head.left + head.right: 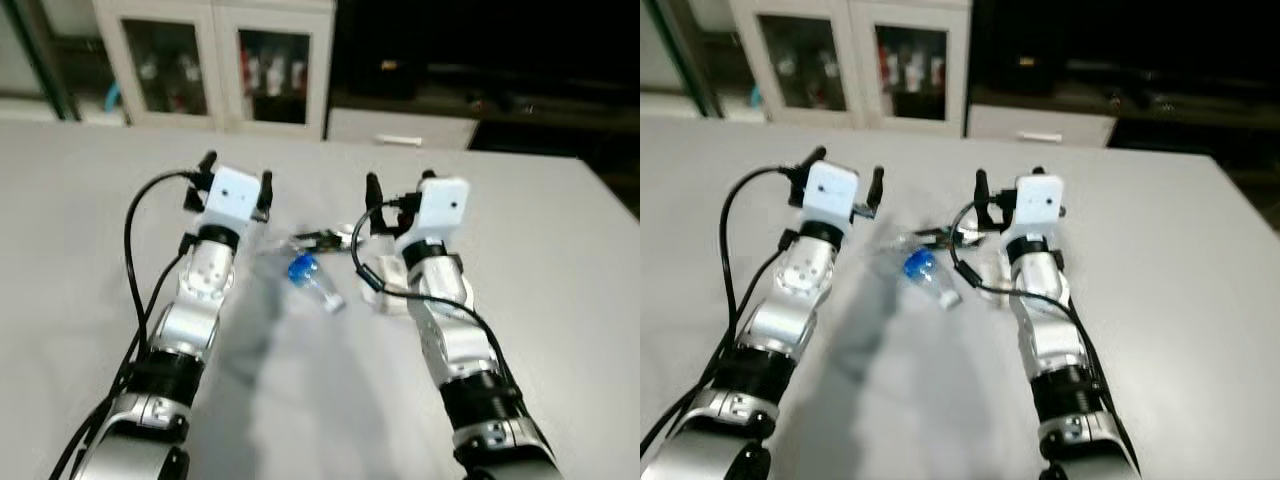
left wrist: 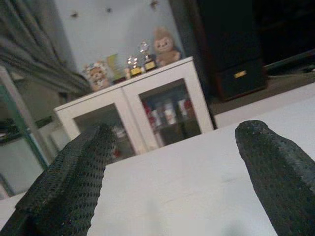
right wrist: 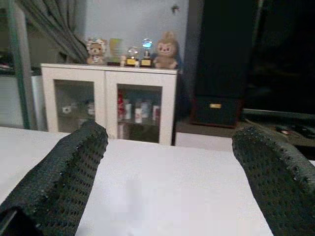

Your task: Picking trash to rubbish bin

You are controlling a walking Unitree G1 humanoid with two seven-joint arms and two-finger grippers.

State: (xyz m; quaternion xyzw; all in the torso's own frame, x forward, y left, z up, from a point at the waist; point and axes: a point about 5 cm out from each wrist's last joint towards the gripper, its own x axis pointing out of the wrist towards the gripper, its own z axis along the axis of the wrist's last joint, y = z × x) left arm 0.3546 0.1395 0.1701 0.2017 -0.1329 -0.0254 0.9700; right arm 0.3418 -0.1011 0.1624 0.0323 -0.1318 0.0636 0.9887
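Note:
A crumpled clear plastic bottle (image 1: 308,274) with a blue label lies on the white table (image 1: 80,200) between my two arms. Just beyond it lies a small dark wrapper (image 1: 320,238). A white crumpled scrap (image 1: 374,278) lies beneath my right forearm. My left gripper (image 1: 237,172) is held above the table, left of and past the bottle, open with nothing in it. My right gripper (image 1: 400,182) hovers to the right of the trash, also open and holding nothing. In the wrist views the left gripper (image 2: 172,187) and right gripper (image 3: 167,182) have their fingers spread over bare tabletop.
Beyond the table's far edge stands a white cabinet (image 1: 225,60) with glass doors, with toys and trophies (image 3: 130,51) on top. A dark unit (image 1: 480,60) stands to its right. The table's right edge (image 1: 610,190) runs well away from my right arm.

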